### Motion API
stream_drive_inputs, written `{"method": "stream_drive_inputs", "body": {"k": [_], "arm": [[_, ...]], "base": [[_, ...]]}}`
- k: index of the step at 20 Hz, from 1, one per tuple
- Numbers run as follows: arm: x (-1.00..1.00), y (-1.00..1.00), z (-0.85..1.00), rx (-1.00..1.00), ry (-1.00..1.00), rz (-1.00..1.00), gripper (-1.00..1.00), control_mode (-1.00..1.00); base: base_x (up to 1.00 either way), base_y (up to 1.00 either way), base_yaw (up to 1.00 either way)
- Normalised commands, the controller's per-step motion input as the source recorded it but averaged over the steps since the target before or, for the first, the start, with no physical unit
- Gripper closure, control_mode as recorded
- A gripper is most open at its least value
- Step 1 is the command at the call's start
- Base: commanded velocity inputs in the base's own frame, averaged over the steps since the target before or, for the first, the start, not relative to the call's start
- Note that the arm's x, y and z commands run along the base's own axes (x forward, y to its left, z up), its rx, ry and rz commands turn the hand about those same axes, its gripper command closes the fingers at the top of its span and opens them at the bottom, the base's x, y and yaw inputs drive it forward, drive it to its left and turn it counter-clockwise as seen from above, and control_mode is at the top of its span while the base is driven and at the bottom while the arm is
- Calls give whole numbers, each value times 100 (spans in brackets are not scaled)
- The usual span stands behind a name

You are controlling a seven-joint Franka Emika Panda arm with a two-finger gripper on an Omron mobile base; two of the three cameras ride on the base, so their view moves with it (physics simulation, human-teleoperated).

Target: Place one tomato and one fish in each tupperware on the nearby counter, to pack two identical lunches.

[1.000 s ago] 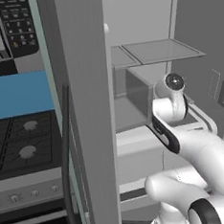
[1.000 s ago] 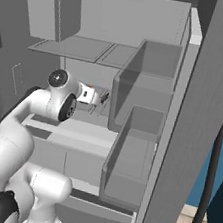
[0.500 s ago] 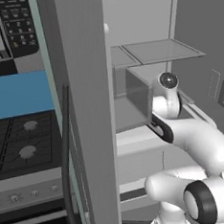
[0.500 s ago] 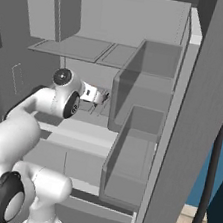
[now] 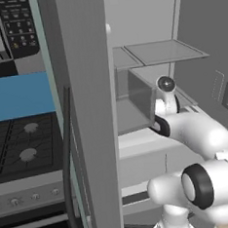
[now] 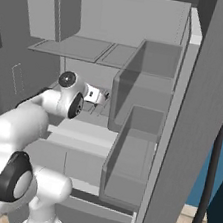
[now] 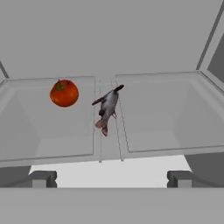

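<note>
gripper point(image 7: 111, 178) — jaws spread wide apart, nothing between them; the two dark fingertips point(image 7: 41, 178) stand at the near edge of the hand view, aimed into the open fridge, probably set wide so they can drop around a thing on arrival. in the right base view the gripper point(image 6: 99, 95) sits just past the wrist, reaching in below the shelves.

fish point(image 7: 107, 108) — slim, pale with dark tail, lying on the strip where the two clear drawers meet, straight ahead of the jaws and apart from them; it looks the likelier first pick.

tomato point(image 7: 64, 92) — red, green stalk on top, resting at the far side of the left drawer point(image 7: 48, 140), left of the fish and not touching it.

right drawer point(image 7: 175, 131) — nothing seen in it.

glass shelf point(image 5: 164, 50) — above the arm inside the fridge.

fridge door point(image 5: 89, 113) — swung open, standing between the arm and the stove point(image 5: 21, 148) at left — hence the arm's tucked, bent pose.

packing not yet begun, by my judgement.
</note>
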Motion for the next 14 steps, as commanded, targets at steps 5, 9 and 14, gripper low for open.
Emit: {"method": "stream_drive_inputs", "body": {"k": [5,9,14], "arm": [[26,0,-14,0,0,0,-100,-100],[25,0,-19,0,0,0,-100,-100],[29,0,-18,0,1,0,-100,-100]], "base": [[0,0,0],[0,0,0],[0,0,0]]}}
